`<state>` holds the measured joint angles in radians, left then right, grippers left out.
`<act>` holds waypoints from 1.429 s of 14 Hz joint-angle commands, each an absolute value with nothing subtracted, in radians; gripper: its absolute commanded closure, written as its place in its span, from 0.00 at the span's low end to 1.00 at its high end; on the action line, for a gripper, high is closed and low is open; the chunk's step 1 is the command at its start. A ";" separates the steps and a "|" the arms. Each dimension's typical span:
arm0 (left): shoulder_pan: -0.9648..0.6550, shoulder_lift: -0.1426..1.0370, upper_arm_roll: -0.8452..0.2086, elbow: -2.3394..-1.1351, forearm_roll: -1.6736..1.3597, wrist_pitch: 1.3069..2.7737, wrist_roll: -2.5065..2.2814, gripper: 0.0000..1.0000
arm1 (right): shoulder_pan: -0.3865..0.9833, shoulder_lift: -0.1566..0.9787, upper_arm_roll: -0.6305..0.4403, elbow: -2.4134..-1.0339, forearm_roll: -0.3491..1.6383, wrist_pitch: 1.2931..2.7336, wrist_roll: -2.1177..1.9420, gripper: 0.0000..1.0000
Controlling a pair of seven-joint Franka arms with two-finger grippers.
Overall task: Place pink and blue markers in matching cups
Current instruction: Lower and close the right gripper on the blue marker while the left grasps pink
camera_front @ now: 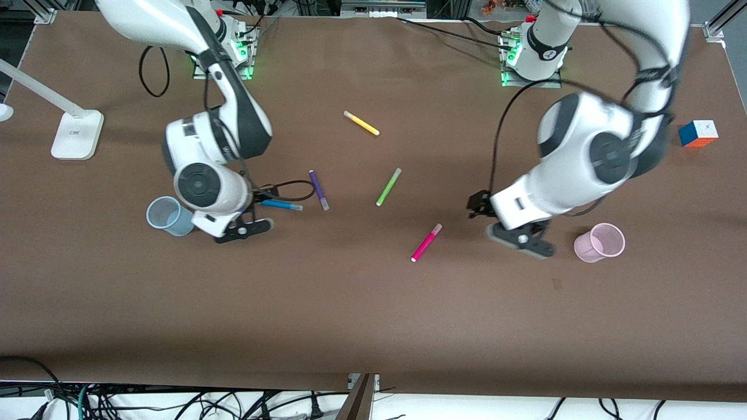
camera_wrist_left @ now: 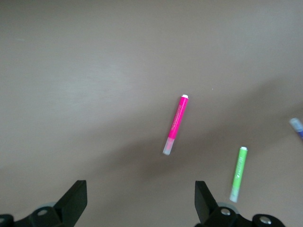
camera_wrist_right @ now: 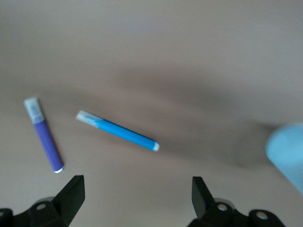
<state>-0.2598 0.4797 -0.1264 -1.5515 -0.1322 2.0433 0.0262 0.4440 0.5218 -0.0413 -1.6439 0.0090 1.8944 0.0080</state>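
Note:
The blue marker (camera_front: 281,205) lies flat on the brown table, close to the pale blue cup (camera_front: 168,215), which stands toward the right arm's end. My right gripper (camera_front: 244,228) is open and empty over bare table between them. In the right wrist view the blue marker (camera_wrist_right: 118,131) and the cup's edge (camera_wrist_right: 286,153) lie ahead of the open gripper (camera_wrist_right: 137,194). The pink marker (camera_front: 426,242) lies near the table's middle. The pale pink cup (camera_front: 599,242) stands toward the left arm's end. My left gripper (camera_front: 521,239) is open and empty between them. The pink marker (camera_wrist_left: 176,124) lies ahead of it (camera_wrist_left: 139,196).
A dark purple marker (camera_front: 318,190) lies beside the blue marker, and a lime green marker (camera_front: 388,186) lies farther from the camera than the pink one. A yellow marker (camera_front: 362,123) lies farther back. A colour cube (camera_front: 698,133) and a white lamp base (camera_front: 77,134) sit at the table's ends.

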 commanded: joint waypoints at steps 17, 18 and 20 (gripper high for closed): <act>-0.399 0.724 -0.114 -1.692 0.017 2.414 -0.075 0.47 | 0.483 0.626 -0.012 -1.804 -0.020 2.258 -0.666 0.00; -0.399 0.726 -0.114 -1.690 0.017 2.414 -0.075 0.50 | 0.483 0.629 -0.012 -1.802 -0.020 2.260 -0.666 0.00; -0.403 0.739 -0.112 -1.683 0.015 2.419 -0.077 0.49 | 0.492 0.632 -0.011 -1.802 -0.021 2.261 -0.666 0.00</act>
<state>-0.3848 0.7216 -0.1255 -1.6988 -0.0083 2.4054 -0.0603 0.4862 0.6387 -0.0154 -1.7839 -0.0176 2.2432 -0.6491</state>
